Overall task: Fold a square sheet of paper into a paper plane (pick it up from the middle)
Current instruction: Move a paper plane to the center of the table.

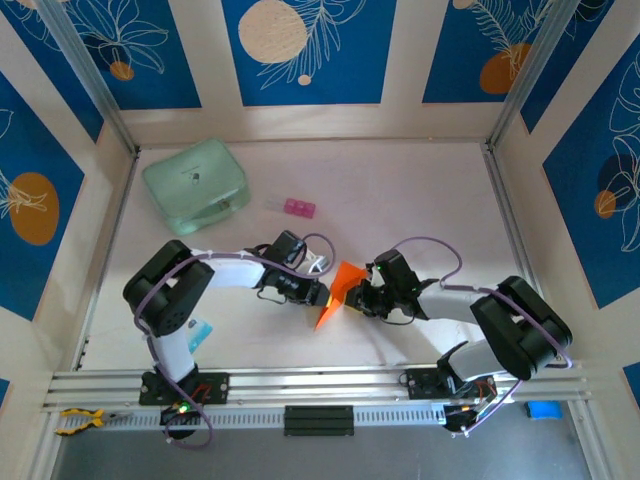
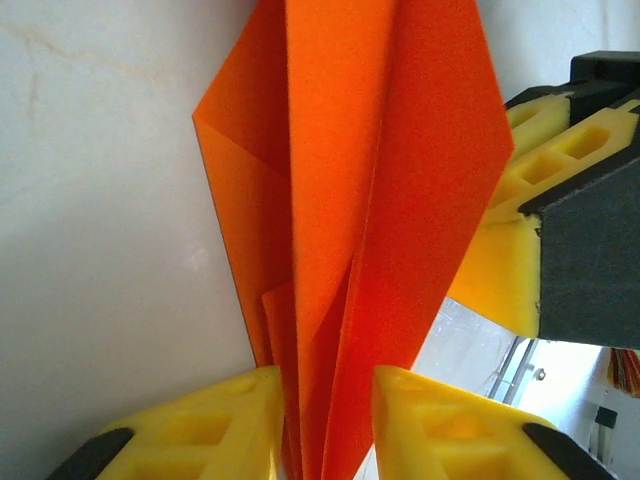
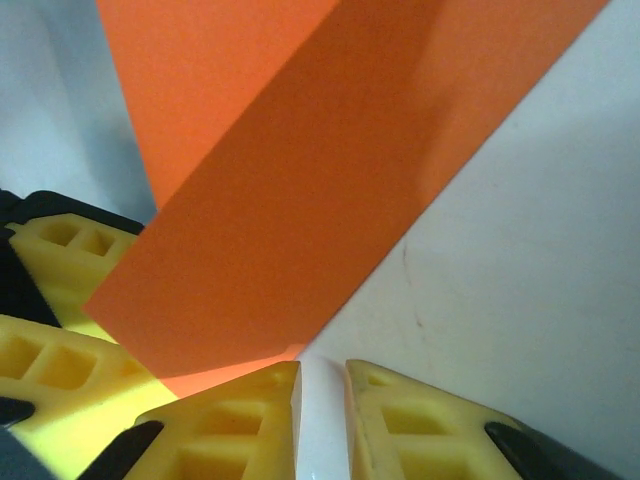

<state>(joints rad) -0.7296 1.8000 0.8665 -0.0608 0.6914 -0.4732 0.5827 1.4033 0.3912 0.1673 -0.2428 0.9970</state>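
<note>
Left gripper part open around the part-folded paper plane, which sits between both grippers. Nose and centre folds made, wings judged outstanding. Right gripper narrow at the paper's edge, grip cannot be told

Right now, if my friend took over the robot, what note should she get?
Left gripper: part open around the orange paper, which sits between the two arms.
Right gripper: jaws nearly together at the paper's edge; I can't tell if it grips.
Done: paper folded into a narrow pointed shape with a centre crease.
To do: probably the last wing folds, then set it down.
</note>
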